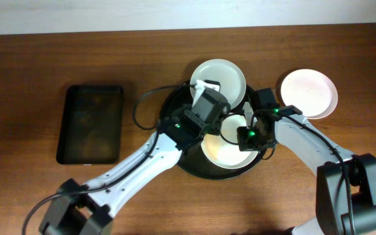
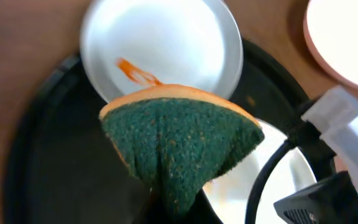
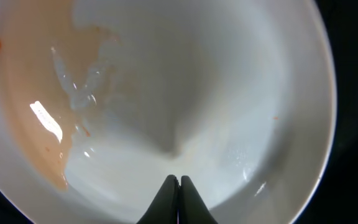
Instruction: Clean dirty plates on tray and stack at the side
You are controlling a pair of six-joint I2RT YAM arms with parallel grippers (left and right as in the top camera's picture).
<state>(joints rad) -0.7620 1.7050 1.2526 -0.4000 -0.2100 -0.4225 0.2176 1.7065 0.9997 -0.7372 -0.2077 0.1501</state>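
Found the left gripper [image 1: 207, 88] clamped on a folded sponge [image 2: 179, 146], green scrub face toward the wrist camera, orange backing along its top edge. Saw the far plate [image 2: 160, 50] just beyond the sponge, with an orange-red smear [image 2: 135, 71] running down to the sponge's top edge. Couldn't tell from the wrist view whether sponge and plate touched. From overhead, placed that plate straddling the far rim of the round black tray [image 1: 183, 164], part of it hanging out over the table.

Found the right gripper [image 3: 179, 185] with jaws together and nothing visible between them, tips pointed down at the near plate [image 3: 229, 93], which lay inside the tray on its near side. Noted a thin orange film [image 3: 23, 93] spread over the left part of that plate in the right wrist view, plus wet glare spots. Couldn't tell whether the tips touched the plate surface.

Counted a third plate [image 1: 309, 93] off the tray, on the table to its right, near the rim but apart from the other two. Looked faintly pink from overhead, no distinct smear visible.

Noted a brown wood-grain table [image 1: 31, 78], a smaller rectangular black tray [image 1: 90, 124] well left of the round one, and a pale strip [image 1: 77, 16] along the table's far edge. Saw a black cable [image 1: 139, 108] looping off the left arm beside the tray.
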